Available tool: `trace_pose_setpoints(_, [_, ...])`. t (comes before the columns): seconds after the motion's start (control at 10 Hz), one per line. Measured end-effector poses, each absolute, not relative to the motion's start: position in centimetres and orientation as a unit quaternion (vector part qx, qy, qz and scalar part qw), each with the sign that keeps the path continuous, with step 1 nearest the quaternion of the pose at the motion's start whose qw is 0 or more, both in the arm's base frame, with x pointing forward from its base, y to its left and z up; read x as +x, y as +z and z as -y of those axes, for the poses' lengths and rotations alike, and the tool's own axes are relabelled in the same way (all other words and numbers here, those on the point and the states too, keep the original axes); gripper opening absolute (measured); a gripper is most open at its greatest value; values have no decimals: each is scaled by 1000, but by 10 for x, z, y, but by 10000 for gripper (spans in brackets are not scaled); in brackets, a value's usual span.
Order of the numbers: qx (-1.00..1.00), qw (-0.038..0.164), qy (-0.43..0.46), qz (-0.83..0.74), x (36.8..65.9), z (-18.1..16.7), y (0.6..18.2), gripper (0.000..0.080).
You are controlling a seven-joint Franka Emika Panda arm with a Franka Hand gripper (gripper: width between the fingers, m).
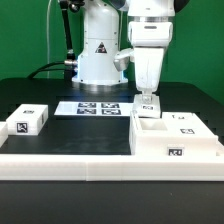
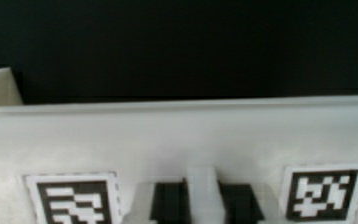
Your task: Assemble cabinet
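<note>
The cabinet [image 1: 176, 137], a big white open-topped box with tagged fronts, lies at the exterior view's right. My gripper [image 1: 148, 100] reaches straight down over its back-left corner. In the wrist view a separate white piece [image 2: 176, 135] fills the lower half, with two tags on it. My gripper [image 2: 202, 202] has its dark fingers [image 2: 167, 203] closed on either side of a thin white part of this piece. The cabinet rests on the table.
A small white tagged block [image 1: 28, 122] sits at the exterior view's left. The marker board [image 1: 100, 108] lies in the middle in front of the robot base [image 1: 100, 55]. A low white ledge [image 1: 70, 160] runs along the front.
</note>
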State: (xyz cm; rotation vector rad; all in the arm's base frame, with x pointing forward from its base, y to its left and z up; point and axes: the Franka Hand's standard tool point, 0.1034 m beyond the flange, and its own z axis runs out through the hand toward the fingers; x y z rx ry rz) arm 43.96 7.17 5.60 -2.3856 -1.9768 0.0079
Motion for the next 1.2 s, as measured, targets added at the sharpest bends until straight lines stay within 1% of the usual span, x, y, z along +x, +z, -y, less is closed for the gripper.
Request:
trace_pose_setpoints(0.5, [-771,21,-2,637,449,-73,56,70])
trace_pose_setpoints(1.2, [-770,23,2,637,450,-69,55,70])
